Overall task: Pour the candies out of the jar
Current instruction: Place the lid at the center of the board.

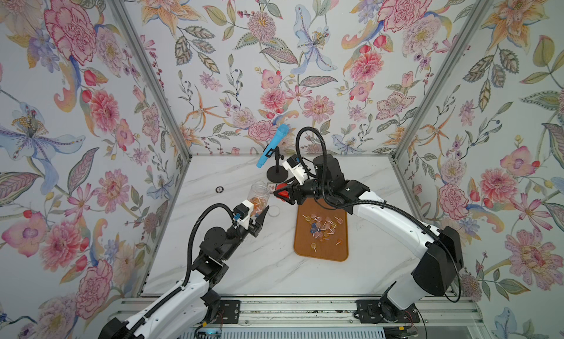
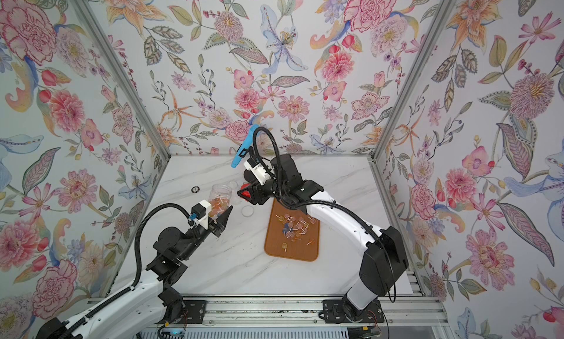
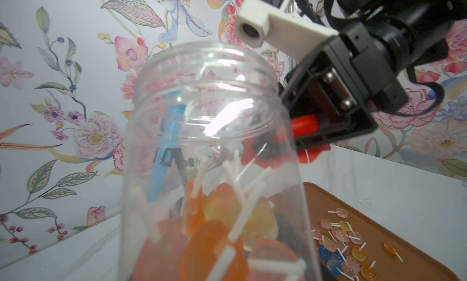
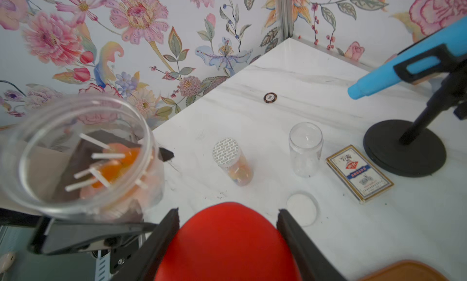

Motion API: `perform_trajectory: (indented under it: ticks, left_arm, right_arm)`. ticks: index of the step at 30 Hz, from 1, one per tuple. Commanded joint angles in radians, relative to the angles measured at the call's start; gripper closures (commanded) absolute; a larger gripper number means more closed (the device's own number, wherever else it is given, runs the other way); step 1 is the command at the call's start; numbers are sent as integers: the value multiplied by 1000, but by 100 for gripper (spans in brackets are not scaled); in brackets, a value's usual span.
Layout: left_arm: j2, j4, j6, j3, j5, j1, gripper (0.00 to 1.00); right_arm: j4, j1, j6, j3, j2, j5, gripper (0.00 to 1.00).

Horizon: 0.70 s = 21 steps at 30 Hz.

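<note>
- The left gripper [image 1: 258,215] is clamped on the lower part of the clear jar [image 1: 259,194], with one black finger showing along the side nearer the tray
- The jar is held up to the left of the brown tray [image 1: 305,252], not over it; it has no lid, and its mouth points away from the gripper, upward
- In the left wrist view, orange and yellow candies [image 3: 214,229] lie heaped at the base end of the jar [image 3: 214,140], sticks pointing toward the mouth
- More candies [image 1: 322,227] lie scattered on the tray (pink, orange, yellow and a few blue), mostly on its far half, with two or three lying apart nearer the front
- The right gripper [image 4: 228,212] holds a red lid [image 4: 227,241], one black finger pressed to each side of it; in both top views it hangs just left of the far end of the tray, close to the jar's mouth
- On the marble table [image 1: 274,270] beyond the lid stand a small sealed jar [image 4: 233,163] with candies inside and an empty clear jar [image 4: 305,148], with a clear round lid [image 4: 302,209] lying flat near them
- A card box [image 4: 358,173] lies just beside the black round base [image 4: 404,148] of a stand carrying a blue microphone [image 4: 404,65]
- A dark poker chip [image 4: 270,97] sits alone nearer the back left corner
</note>
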Motion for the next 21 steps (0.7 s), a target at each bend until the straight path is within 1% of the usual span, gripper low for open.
perform_trajectory:
  ticks: [1,5,6,9,15,17,21]
  left_arm:
    - [-39,26,-32,-25,-97,44,100]
    - [-50,35,-52,-33,-116,87,100]
    - [-50,38,-58,-33,-117,97,100]
    - [-44,53,-79,-32,-107,118,100]
    - [-25,60,-104,-19,-93,132,100]
    - [-26,59,-105,-19,-90,133,100]
    - [-12,78,-109,-20,-87,136,100]
  right_arm:
    - [219,41,35,-133,7,158,53]
    - [500,132,127,-309,82,277,54]
    - [543,166,126,-328,110,335,54]
    - [645,235,136,-347,207,438,54]
    - [783,287,202,-353,362,595,53]
    - [805,294,201,-345,401,661,52]
    - [826,299,175,-311,469,749,52]
